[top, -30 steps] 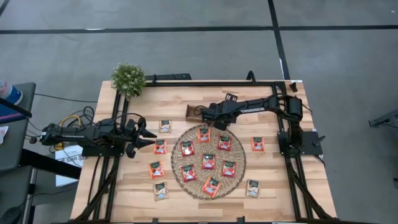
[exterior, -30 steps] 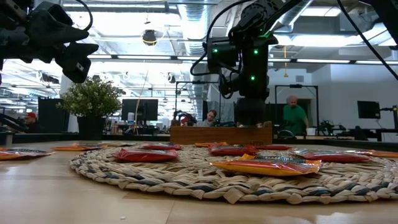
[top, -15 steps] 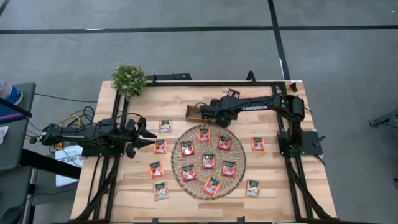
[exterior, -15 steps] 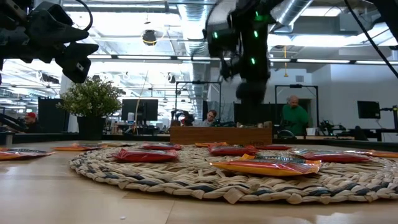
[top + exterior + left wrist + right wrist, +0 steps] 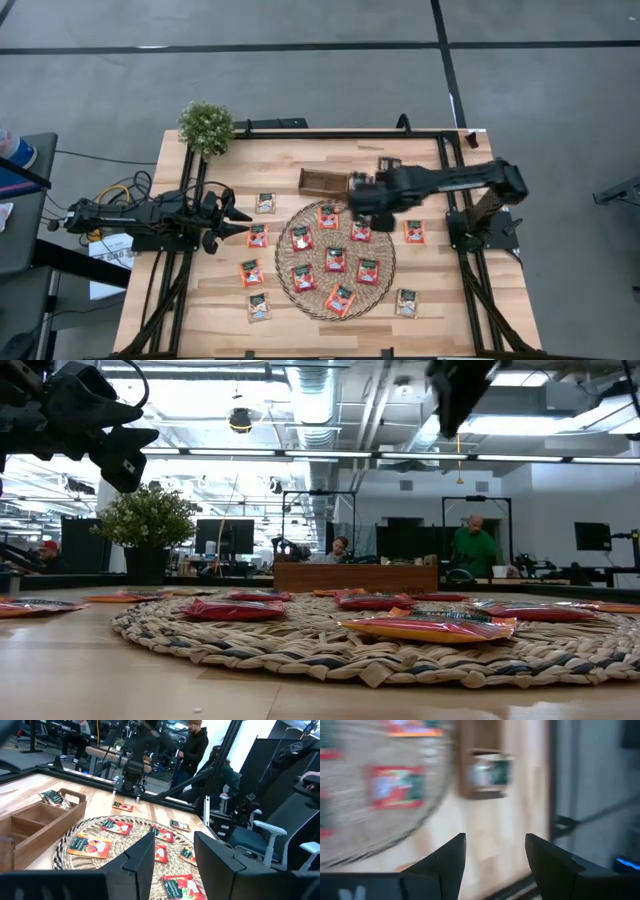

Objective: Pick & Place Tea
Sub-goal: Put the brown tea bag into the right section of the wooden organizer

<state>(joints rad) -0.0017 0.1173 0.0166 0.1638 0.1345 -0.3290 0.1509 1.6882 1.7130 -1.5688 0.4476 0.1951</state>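
Observation:
Several red-orange tea sachets (image 5: 335,259) lie flat on the round woven mat (image 5: 336,316). More sachets, red (image 5: 414,232) and pale (image 5: 264,203), lie on the table around it. The brown wooden tray (image 5: 322,181) stands just beyond the mat and has a pale sachet (image 5: 490,772) in one slot. My right gripper (image 5: 495,855) hangs high over the mat's far right part (image 5: 354,200), open, with nothing between its fingers. My left gripper (image 5: 175,857) is open too. It waits at the table's left (image 5: 236,216) and points level toward the mat.
A small potted plant (image 5: 207,127) stands at the far left corner. A black frame (image 5: 440,133) runs along the table's edges. Bare wood lies to the right of the tray. People sit and stand in the room beyond the table (image 5: 472,545).
My right gripper has risen steeply from the wooden tray and gone toward the table's right and near side; it now hangs over the mat's far right part. In the low view it has left all but the top edge. The sachets on the mat lie as before.

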